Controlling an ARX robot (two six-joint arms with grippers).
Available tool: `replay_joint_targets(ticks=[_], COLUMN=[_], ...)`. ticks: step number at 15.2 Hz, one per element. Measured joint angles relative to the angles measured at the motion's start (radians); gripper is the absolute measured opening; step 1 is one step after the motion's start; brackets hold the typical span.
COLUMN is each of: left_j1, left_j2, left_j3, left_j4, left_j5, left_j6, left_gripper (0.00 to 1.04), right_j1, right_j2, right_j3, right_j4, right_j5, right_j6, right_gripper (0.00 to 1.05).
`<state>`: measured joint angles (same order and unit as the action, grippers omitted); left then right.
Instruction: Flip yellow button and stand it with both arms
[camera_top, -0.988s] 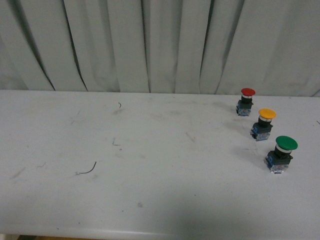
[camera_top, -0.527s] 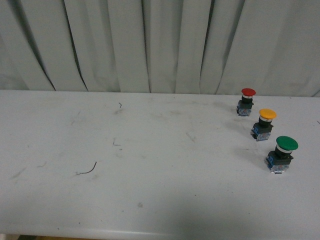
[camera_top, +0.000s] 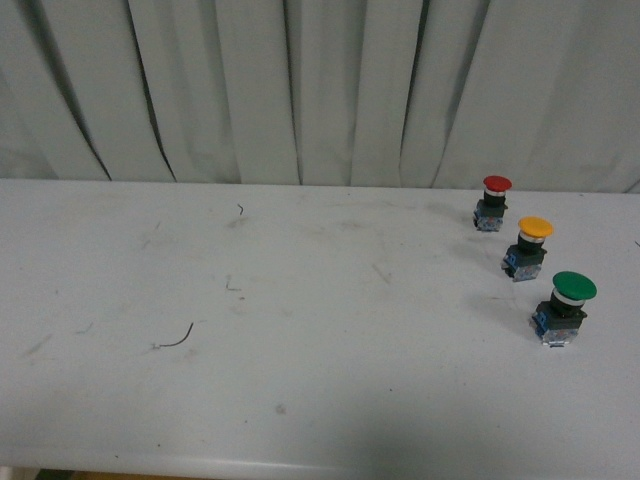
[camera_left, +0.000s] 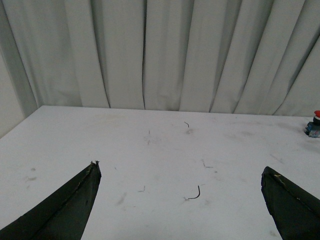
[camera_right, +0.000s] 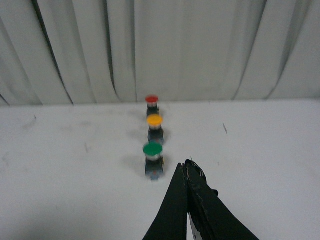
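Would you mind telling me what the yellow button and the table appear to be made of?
The yellow button: probably moulded plastic, with a smooth, evenly coloured matte cap on a dark blocky base. The table: a hard white top, perhaps laminate or painted board; it looks flat and matte, with scuffs and dark marks.

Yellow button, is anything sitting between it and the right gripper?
Yes. In the right wrist view the green button stands directly between the shut right gripper and the yellow button, with the red button behind.

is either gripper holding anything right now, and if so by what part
Nothing is held. The left gripper is wide open over bare table; the right gripper is shut on nothing, short of the yellow-capped push-button, which stands untouched on the white table.
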<state>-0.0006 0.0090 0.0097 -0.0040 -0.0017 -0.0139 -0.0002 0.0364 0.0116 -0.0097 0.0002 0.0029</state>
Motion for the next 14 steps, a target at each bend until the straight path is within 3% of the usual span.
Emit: replay_joint_targets(ticks=[7, 10, 14], left_j1=[0.0, 0.0, 0.0], left_j2=[0.0, 0.0, 0.0], left_j3=[0.0, 0.0, 0.0], left_j4=[0.0, 0.0, 0.0], left_j5=[0.001, 0.001, 0.001], left_j6=[0.0, 0.0, 0.0], left_gripper=[0.98, 0.98, 0.98], right_j1=[0.0, 0.0, 0.0], right_j2=[-0.033, -0.033, -0.033], right_j3=[0.0, 0.0, 0.0], right_j4=[0.006, 0.006, 0.006], right_j5=[0.0, 0.0, 0.0], right_j6=[0.0, 0.0, 0.0], right_gripper=[0.02, 0.36, 0.47])
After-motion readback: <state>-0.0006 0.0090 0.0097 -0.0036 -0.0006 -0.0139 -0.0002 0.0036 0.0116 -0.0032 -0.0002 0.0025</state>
